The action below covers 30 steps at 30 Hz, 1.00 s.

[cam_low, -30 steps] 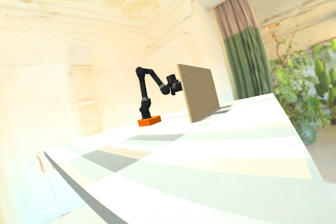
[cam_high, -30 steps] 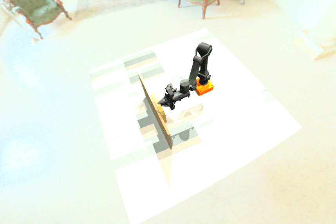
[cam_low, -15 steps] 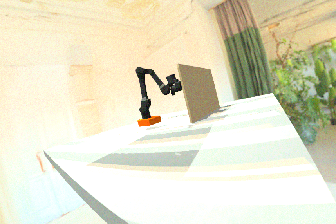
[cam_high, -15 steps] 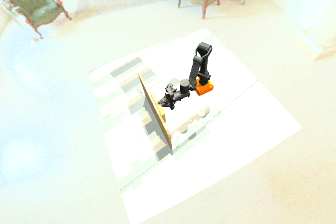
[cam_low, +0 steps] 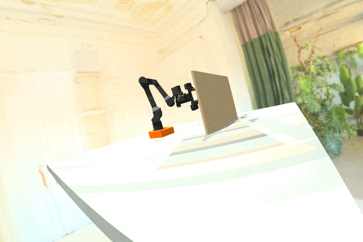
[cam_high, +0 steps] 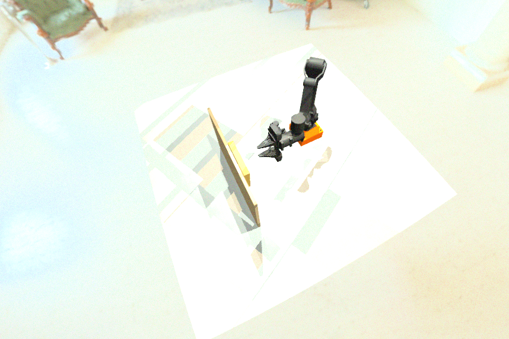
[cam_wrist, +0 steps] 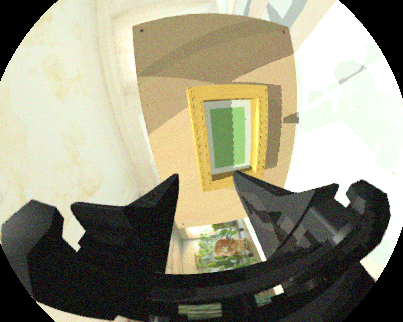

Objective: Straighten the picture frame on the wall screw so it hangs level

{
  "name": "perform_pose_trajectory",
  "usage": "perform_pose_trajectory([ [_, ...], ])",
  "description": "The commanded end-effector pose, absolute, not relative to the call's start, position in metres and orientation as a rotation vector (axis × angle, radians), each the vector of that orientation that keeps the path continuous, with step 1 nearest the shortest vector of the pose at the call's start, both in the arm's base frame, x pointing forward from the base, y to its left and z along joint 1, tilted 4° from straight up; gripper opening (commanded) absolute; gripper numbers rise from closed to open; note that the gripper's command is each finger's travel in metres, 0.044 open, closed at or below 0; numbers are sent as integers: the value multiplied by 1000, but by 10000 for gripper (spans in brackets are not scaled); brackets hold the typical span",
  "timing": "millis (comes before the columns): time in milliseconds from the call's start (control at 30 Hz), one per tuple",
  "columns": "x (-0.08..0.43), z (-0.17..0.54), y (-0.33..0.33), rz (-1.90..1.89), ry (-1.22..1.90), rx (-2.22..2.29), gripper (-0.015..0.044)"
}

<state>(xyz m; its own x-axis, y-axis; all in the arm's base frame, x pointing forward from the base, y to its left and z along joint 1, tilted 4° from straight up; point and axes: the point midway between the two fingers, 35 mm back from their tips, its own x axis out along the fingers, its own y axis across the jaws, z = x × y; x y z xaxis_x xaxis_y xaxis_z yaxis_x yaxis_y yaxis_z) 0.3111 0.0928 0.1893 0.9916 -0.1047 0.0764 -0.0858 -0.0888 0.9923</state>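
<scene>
The yellow rectangular picture frame (cam_high: 238,162) (cam_wrist: 196,137) is left ungripped against the upright tan wooden board (cam_high: 233,166) (cam_low: 215,101) (cam_wrist: 212,55), faced from just off it by the black two-fingered claw (cam_high: 258,151) (cam_wrist: 206,176), its fingers parted!

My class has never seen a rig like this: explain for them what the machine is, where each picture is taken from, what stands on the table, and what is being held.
The machine is one black jointed arm on an orange base. It ends in a two-fingered pincer.

The top picture looks down on the white table. The exterior one looks from behind the upright board, hiding its front. The wrist one looks past the fingers at that front.

Arm and board stand on the table. On the board hangs a yellow picture frame around a green picture.

Nothing is held: the pincer is open, a gap away from the frame.
</scene>
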Motion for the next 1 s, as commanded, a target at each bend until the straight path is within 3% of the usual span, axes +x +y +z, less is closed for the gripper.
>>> perform_pose_trajectory([
  [0, 294, 183, 89, -27, -150, 1691, 260],
  [133, 296, 188, 93, -21, -148, 1681, 260],
  [567, 201, 215, 91, -22, -152, 1827, 260],
  [967, 197, 215, 89, -24, -150, 1835, 260],
])
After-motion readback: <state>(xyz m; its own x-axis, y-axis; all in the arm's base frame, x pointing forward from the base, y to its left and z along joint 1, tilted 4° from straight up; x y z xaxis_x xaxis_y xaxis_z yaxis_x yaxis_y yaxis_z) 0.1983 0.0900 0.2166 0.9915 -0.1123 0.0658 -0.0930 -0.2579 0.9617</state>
